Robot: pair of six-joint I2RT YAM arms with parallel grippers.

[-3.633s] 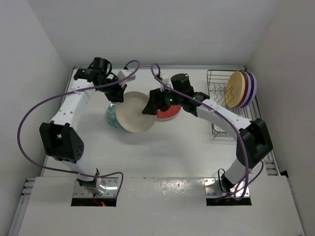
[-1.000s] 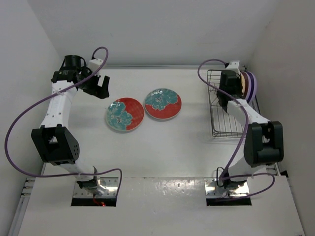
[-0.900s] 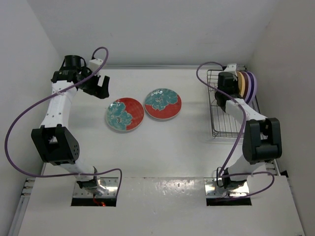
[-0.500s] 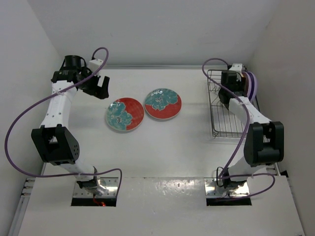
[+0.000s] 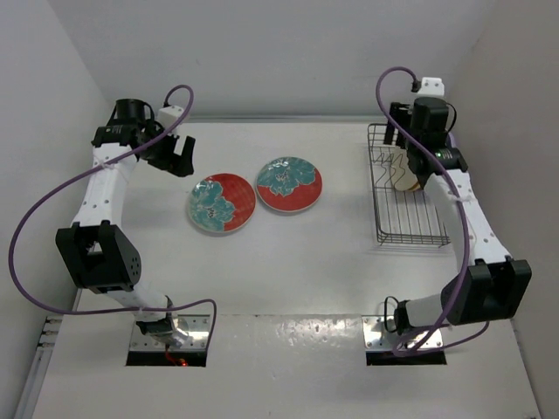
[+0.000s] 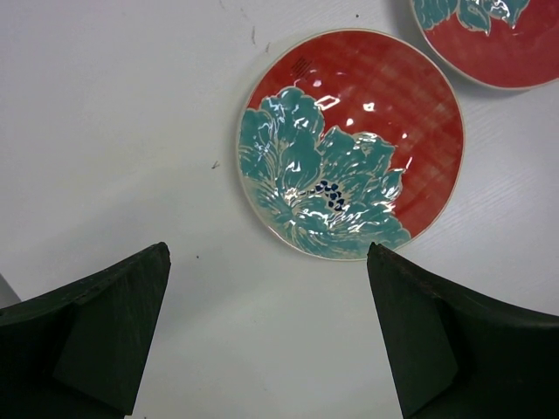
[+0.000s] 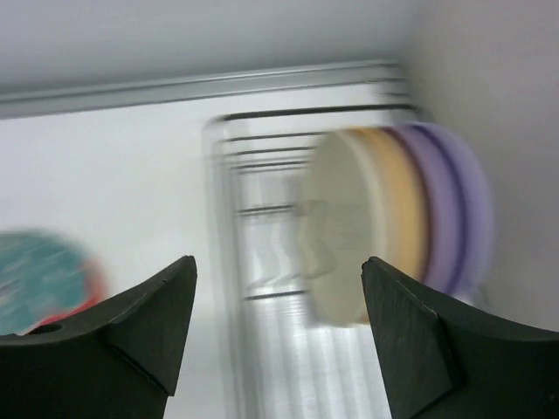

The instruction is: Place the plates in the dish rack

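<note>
Left claw (image 5: 181,157): spread wide with nothing between its fingers. It hangs over the far left of the bench (image 5: 288,271), just to the far-left of the nearer flowered plate.

Left red plate (image 5: 221,203): lies flat on the bench, red with a large teal flower. In the left wrist view it sits between and beyond the two dark fingers, touching neither.

Right red plate (image 5: 289,184): same red and teal pattern, flat on the bench. It is just right of the first plate and a little farther back – the rims are close but apart.

Dish rack (image 5: 406,223): silver wire basket at the right side of the bench, running near to far. Its near half holds only bare wire.

Racked plates: standing on edge at the far end of the rack. From left to right they are the cream plate (image 7: 336,227), the yellow-orange plate (image 7: 397,209) and the lavender plates (image 7: 450,205) closest to the right wall. The right wrist view is blurred, so the slots cannot be told.

Right claw (image 7: 278,262): spread and empty – raised above the far end of the rack, clear of the standing plates.
</note>
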